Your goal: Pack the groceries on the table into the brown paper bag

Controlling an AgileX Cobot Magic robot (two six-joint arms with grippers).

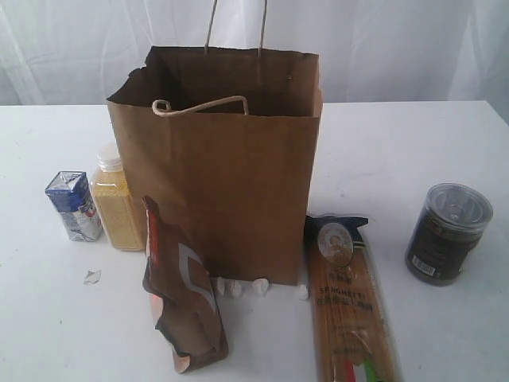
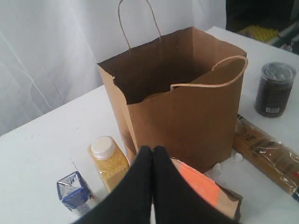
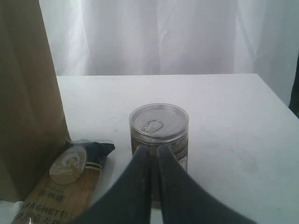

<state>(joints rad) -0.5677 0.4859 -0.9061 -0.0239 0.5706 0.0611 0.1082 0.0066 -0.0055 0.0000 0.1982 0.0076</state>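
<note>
The brown paper bag (image 1: pixel 231 183) stands open in the middle of the table (image 1: pixel 398 143). To its left are the yellow-filled bottle (image 1: pixel 118 203) and the small blue-white carton (image 1: pixel 73 205). The brown-orange foil pouch (image 1: pixel 179 294) leans at the bag's front left. The spaghetti packet (image 1: pixel 346 302) lies at the front right, and the dark clear-lidded jar (image 1: pixel 447 232) stands further right. The tan-lidded jar does not show. My left gripper (image 2: pixel 152 150) is shut and empty above the pouch (image 2: pixel 205 184) and bottle (image 2: pixel 108 161). My right gripper (image 3: pixel 153 150) is shut and empty, short of the dark jar (image 3: pixel 161 130).
Small white crumbs (image 1: pixel 238 288) lie along the bag's front base, and a pale scrap (image 1: pixel 92 276) lies near the carton. A white curtain hangs behind the table. The bag's near handle (image 1: pixel 199 105) sticks out over its front rim; the far handle stands up.
</note>
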